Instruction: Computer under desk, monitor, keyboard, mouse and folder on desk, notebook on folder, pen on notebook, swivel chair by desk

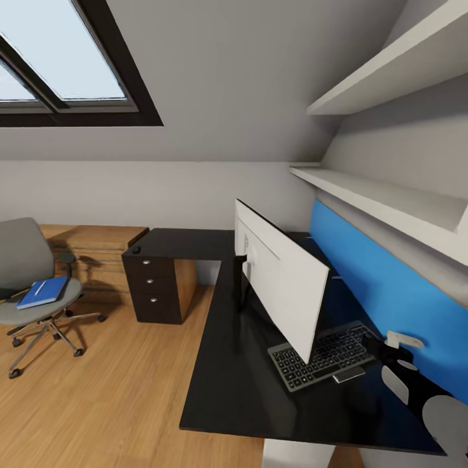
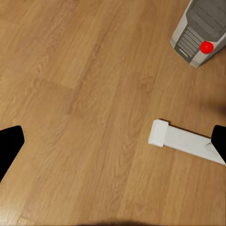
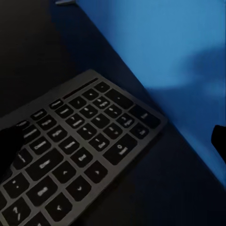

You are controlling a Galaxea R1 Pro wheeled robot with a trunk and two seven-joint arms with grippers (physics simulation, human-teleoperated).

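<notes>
I see the keyboard point(image 1: 323, 356) lying flat on the black desk point(image 1: 227, 390), just in front of the blue back panel point(image 1: 383, 292) and partly hidden behind the white monitor point(image 1: 283, 276), which stands on the desk. My right gripper point(image 1: 383, 348) hovers at the keyboard's far end, fingers spread apart and holding nothing; its wrist camera looks onto the keys point(image 3: 70, 155). The blue folder point(image 1: 43, 292) rests on the swivel chair point(image 1: 29, 286), well apart from the desk. My left gripper point(image 2: 113, 141) hangs open over the wood floor point(image 2: 84, 94), near the computer point(image 2: 200, 30).
</notes>
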